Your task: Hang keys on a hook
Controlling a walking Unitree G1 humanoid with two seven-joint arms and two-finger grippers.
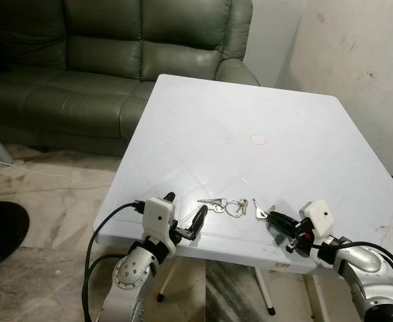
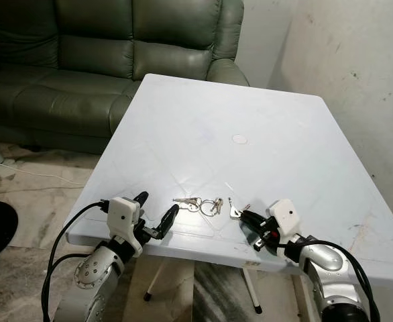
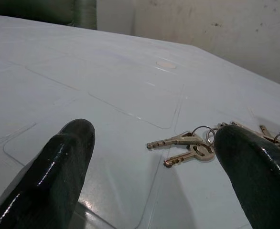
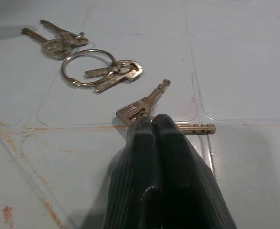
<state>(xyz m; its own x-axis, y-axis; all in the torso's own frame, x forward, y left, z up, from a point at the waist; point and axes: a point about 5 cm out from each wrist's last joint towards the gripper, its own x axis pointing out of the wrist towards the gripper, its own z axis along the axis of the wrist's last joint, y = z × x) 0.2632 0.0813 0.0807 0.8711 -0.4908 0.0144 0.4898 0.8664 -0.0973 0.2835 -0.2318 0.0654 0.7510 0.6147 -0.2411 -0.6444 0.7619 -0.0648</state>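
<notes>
On the white table (image 1: 263,114), the right end effector (image 4: 152,125) pinches keys (image 4: 142,107); the left end effector (image 1: 185,213) is spread.

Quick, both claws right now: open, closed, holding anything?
Left claw: open, empty, at the white plastic table's near edge beside the bunch of small metal keys.
Right claw: closed, pinching two keys separate from that bunch.
</notes>
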